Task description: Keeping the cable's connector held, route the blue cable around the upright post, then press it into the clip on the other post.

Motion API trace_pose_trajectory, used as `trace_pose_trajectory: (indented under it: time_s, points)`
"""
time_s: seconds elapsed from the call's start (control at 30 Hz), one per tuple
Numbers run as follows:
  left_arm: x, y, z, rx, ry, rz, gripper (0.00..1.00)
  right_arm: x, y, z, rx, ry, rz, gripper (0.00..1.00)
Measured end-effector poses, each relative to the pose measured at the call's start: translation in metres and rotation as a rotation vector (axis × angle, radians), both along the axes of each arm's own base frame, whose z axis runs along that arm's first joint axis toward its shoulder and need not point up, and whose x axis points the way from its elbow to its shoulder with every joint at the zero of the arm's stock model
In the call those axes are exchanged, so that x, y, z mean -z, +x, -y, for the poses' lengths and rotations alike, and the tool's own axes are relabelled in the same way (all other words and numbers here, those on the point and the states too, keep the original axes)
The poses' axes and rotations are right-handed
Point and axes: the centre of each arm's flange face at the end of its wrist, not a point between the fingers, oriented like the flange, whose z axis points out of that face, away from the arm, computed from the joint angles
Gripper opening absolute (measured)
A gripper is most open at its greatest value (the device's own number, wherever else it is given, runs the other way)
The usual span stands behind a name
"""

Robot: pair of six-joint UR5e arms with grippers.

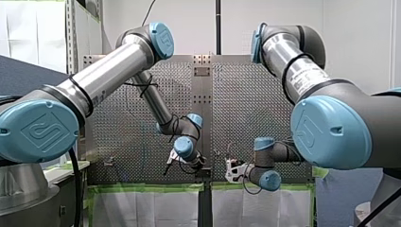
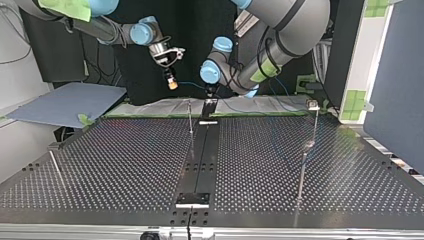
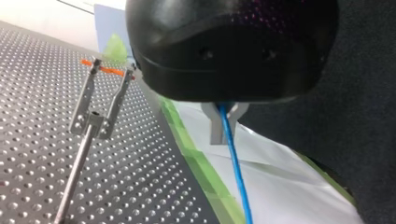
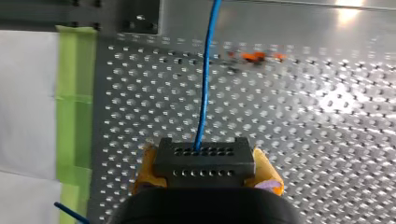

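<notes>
Right wrist view: right tool (image 4: 206, 169) clamps black connector (image 4: 205, 158); left wrist view: left tool (image 3: 223, 125) pinches blue cable (image 3: 235, 175).

You see my left arm (image 1: 113, 68) and my right arm (image 1: 295, 71): 2 silver tubes, grey joints, blue logo-embossed caps (image 1: 38, 130). Black cables (image 1: 142, 87) wrap just below my left arm's elbow cap (image 1: 162, 40).

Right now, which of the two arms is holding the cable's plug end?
My right arm: its jaws clamp the black connector, with the cable leaving it. My left arm merely pinches the cable further along.
</notes>
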Motion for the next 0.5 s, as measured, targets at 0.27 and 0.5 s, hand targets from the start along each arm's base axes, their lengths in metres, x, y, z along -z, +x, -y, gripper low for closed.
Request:
trace_pose_trajectory:
  time_s: [0.27, 0.5]
  points:
    - [-0.006, 0.003, 0.005, -0.003, -0.036, 0.031, 0.0, -0.029, -0.002, 0.01, 0.026, 0.005, 0.054, 0.0]
    - [-0.008, 0.008, 0.009, -0.01, -0.077, 0.068, 0.0, -0.03, -0.013, 0.019, 0.069, 0.025, 0.08, 0.0]
